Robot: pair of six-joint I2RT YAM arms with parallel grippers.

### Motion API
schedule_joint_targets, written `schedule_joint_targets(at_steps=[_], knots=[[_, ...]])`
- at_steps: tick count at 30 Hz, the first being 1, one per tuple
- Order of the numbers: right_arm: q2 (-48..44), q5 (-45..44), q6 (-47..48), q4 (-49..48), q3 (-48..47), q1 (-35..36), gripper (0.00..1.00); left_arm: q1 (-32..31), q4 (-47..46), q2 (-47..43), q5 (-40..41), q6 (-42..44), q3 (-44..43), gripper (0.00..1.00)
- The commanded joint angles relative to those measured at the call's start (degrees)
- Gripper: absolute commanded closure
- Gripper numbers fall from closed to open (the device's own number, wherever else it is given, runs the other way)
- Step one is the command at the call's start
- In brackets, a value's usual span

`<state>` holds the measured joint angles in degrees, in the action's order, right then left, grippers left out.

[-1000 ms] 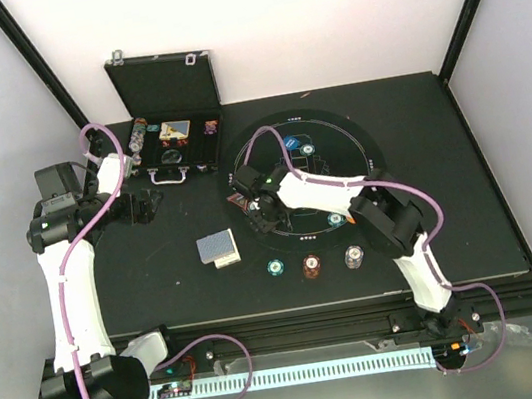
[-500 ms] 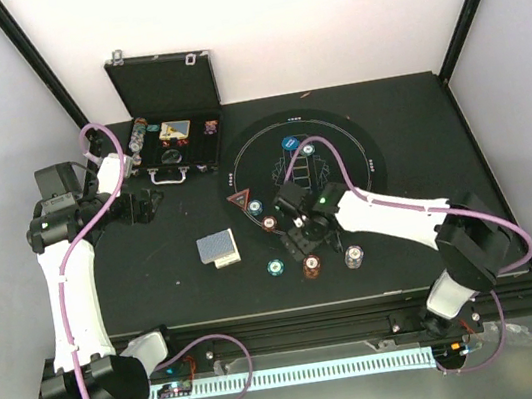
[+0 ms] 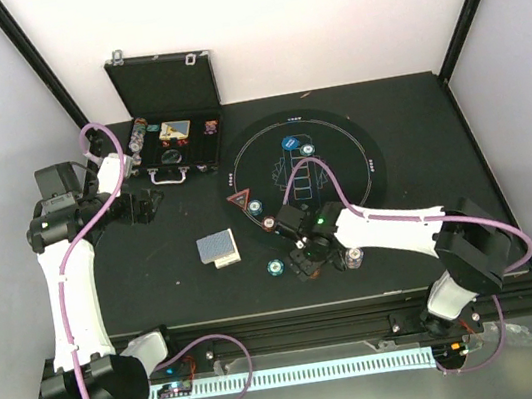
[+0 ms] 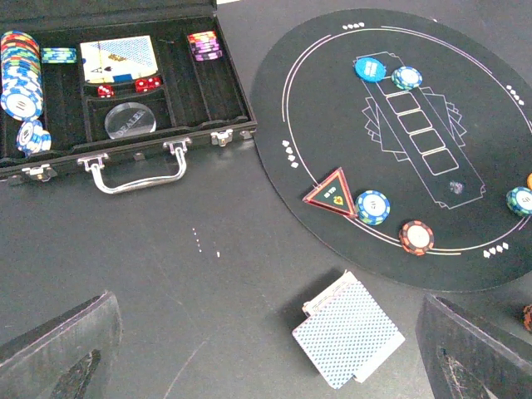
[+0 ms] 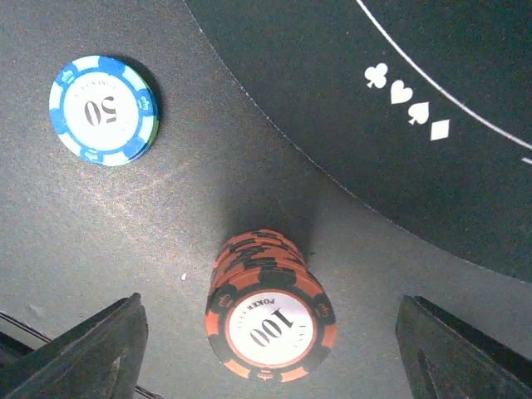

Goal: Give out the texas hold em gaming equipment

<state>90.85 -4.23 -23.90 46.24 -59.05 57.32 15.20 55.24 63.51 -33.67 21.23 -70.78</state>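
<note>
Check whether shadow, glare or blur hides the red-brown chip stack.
Right wrist: red-brown chip stack sharp, numeral legible, soft shadow beside, no glare. Top external: evenly lit, but right gripper covers it. Left wrist: sharp, stack not clearly shown.

1. Bare counter is showing on both sides of the red-brown chip stack, inside the right gripper's wide-spread fingers.
2. A blue chip and a white chip stack are flanking it, each apart.
3. The card deck and the open black case are bordering the bare strip below the left gripper.
</note>
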Motion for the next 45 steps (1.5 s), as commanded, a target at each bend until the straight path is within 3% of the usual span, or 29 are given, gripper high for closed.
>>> schedule_joint_targets(at_steps=[1, 13, 20, 35, 40, 45], knots=[[0.80, 0.02, -0.84, -1.06, 0.12, 0.59, 0.18, 0.44, -0.05, 0.12, -1.22, 0.01, -1.11, 0.01], [2.16, 0.13, -0.88, -2.14, 1.72, 0.60, 0.32, 0.50, -0.11, 0.18, -0.95, 0.07, -1.11, 0.01], [1.87, -0.20, -0.87, -2.07, 1.45, 0.55, 0.51, 0.47, -0.14, 0.22, -0.85, 0.04, -1.02, 0.01], [0.65, -1.99, -0.24, 0.57, -1.84, 0.53, 0.76, 0.49, 0.04, 0.23, -0.70, 0.12, -0.94, 0.01], [1.15, -3.57, 1.30, 1.88, -6.03, -2.17, 0.79, 0.45, 0.11, 0.36, -0.68, 0.12, -0.94, 0.01], [4.63, -5.39, 5.11, 3.87, -16.13, -9.08, 0.81, 0.45, 0.21, 0.56, -0.37, 0.17, -0.85, 0.01]])
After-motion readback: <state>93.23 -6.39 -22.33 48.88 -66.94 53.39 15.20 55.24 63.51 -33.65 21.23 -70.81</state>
